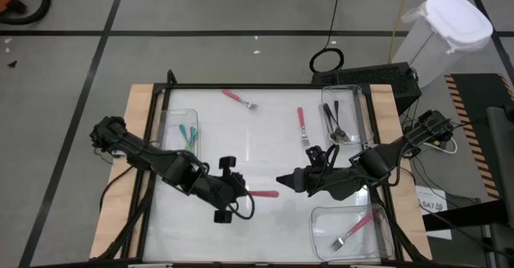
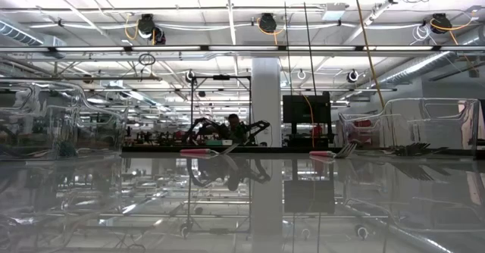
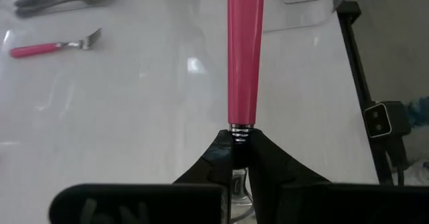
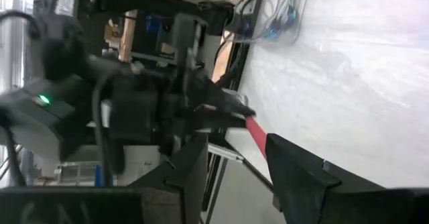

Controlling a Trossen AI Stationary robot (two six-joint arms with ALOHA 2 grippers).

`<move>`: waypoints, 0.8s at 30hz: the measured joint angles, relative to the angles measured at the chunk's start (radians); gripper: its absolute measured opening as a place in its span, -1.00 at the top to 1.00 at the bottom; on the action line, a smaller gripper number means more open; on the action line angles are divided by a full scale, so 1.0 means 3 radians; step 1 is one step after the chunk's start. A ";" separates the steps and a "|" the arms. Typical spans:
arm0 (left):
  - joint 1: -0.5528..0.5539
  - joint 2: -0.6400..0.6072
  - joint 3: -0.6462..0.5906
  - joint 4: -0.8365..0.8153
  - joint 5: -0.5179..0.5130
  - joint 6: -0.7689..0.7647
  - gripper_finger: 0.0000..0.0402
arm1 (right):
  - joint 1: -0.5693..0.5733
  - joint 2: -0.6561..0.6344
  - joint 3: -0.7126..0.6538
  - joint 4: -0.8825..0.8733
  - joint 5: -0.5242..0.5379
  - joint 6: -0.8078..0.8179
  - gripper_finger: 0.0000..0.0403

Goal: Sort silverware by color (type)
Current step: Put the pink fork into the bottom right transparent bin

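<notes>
My left gripper (image 1: 246,192) hangs over the table's middle, shut on a pink-handled fork (image 1: 266,193). The fork's handle (image 3: 242,56) points toward the table's right. My right gripper (image 1: 283,180) faces it from the right, open and holding nothing; the handle's tip (image 4: 255,133) lies just ahead of its fingers. Two more pink forks (image 1: 239,98) (image 1: 302,125) lie flat on the far half of the table. Teal forks sit in the left bin (image 1: 181,131), black ones in the far right bin (image 1: 345,114), and one pink fork in the near right bin (image 1: 350,229). My left gripper pinches the fork's metal neck (image 3: 240,131) between its two fingertips, right where the pink handle ends. The fingers slant down from the table's left, and the fork runs on along them beyond their tips. The tine end is hidden between the fingers. The fork is lifted clear of the table.
The three clear bins stand at the table's left, far right and near right. A black frame rail (image 1: 265,86) borders the tabletop. The white surface between the bins lies open apart from the two loose forks.
</notes>
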 joint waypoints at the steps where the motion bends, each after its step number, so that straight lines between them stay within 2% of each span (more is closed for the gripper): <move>1: 0.0017 -0.0001 0.0057 -0.0070 0.0000 -0.0005 0.89 | 0.0002 0.0000 0.0000 0.0000 -0.0016 0.0001 0.26; 5: 0.0074 -0.0001 0.0252 -0.0317 0.0000 0.0008 0.90 | 0.0003 0.0000 0.0000 -0.0002 -0.0087 -0.0001 0.26; 13: 0.0151 -0.0003 0.0508 -0.0358 0.0001 0.0004 0.90 | 0.0001 0.0000 0.0000 -0.0003 -0.0082 -0.0069 0.26; 24: 0.0176 -0.0003 0.0524 -0.0358 0.0006 -0.0077 0.90 | 0.0001 0.0000 0.0000 -0.0003 -0.0077 -0.0152 0.26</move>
